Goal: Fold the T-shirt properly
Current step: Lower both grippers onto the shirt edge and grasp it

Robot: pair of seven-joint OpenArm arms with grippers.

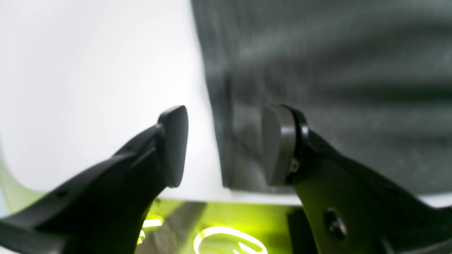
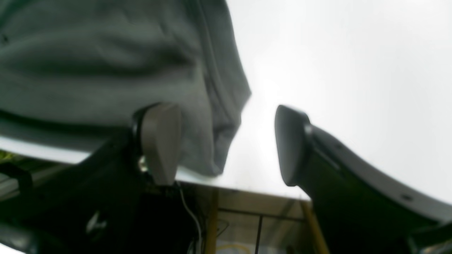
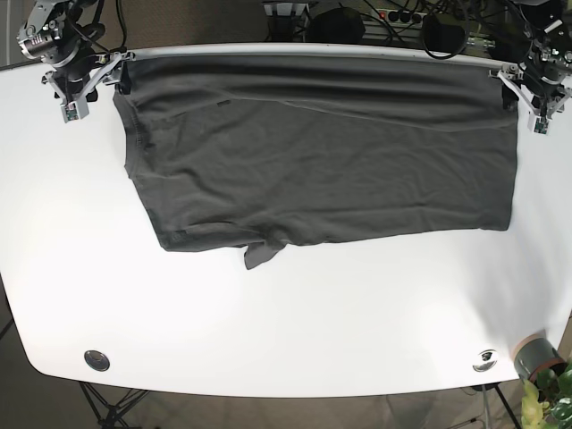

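We see the grey T-shirt (image 3: 313, 165) spread across the upper half of the base view on the white tabletop (image 3: 286, 322), its top edge running along the far rim and a loose flap hanging out at its lower left edge. It already looks doubled over once, though we cannot make out the layers with certainty.

We judge the cloth to be light, limp and thin; it will sag and wrinkle wherever it is not held, and a pinch may catch only one layer. The best holds appear to be the two far corners, taken through the full thickness at the hem.

The left tool (image 1: 226, 144) sits released, its jaws apart, straddling the shirt's corner edge near the tabletop rim, one pad over bare tabletop and one over cloth. The right tool (image 2: 226, 144) is likewise released, its jaws apart astride the opposite corner, which bunches into a soft fold there.

Both wrist views are blurred, so we cannot tell whether the pads touch the fabric. In the base view the tools are small at the upper corners, and the collar and sleeves are hard to identify.
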